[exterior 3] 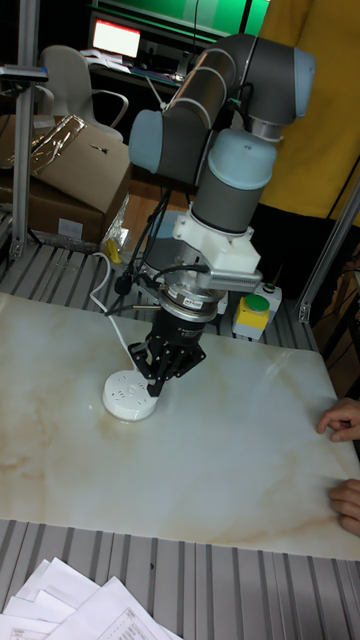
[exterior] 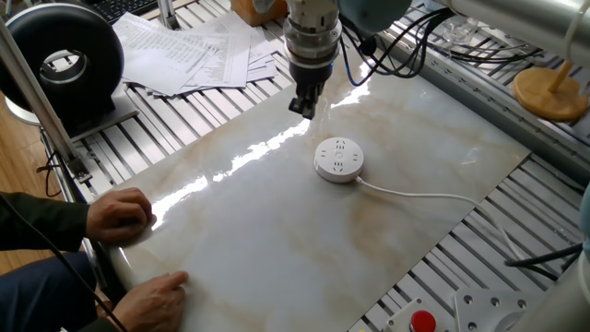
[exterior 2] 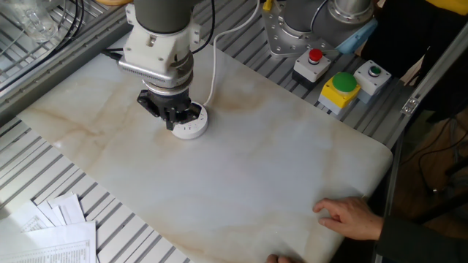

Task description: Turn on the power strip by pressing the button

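That little power strip [exterior: 339, 159] looks light and slidey on the marble slab [exterior: 277, 231], so press straight down on its top (the gripper [exterior: 302, 106] hovering beside it is closed).

Grey cylindrical arm segments [exterior 3: 235, 70], pale blue joint caps, white wrist block, black two-finger hand [exterior 3: 160, 372], black cables
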Motion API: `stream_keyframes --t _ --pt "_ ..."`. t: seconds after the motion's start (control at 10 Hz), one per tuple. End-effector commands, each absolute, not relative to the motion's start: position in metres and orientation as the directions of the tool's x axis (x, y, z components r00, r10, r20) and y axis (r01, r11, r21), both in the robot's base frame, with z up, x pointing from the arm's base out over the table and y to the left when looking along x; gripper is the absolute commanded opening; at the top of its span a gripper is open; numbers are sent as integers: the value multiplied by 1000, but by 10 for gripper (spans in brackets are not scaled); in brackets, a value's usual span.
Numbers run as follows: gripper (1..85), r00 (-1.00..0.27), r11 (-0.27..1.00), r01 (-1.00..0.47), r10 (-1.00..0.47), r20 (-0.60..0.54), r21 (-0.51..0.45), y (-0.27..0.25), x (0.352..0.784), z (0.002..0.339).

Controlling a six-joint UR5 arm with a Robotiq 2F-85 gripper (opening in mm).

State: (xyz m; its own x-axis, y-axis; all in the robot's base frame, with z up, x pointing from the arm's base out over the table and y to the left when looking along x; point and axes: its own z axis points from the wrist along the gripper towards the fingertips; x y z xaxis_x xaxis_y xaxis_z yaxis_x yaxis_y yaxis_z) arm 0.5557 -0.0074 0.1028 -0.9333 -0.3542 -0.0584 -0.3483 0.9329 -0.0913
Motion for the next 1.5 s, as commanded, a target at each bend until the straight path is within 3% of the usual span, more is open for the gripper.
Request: stream_keyframes --t 0.0,0.5,1.4 --pt "10 -952 959 -278 -283 -113 -55 -1 567 105" --pt "10 -957 969 -246 -247 -154 -22 14 593 98" --pt "10 -957 963 -268 -268 -112 -10 18 596 86"
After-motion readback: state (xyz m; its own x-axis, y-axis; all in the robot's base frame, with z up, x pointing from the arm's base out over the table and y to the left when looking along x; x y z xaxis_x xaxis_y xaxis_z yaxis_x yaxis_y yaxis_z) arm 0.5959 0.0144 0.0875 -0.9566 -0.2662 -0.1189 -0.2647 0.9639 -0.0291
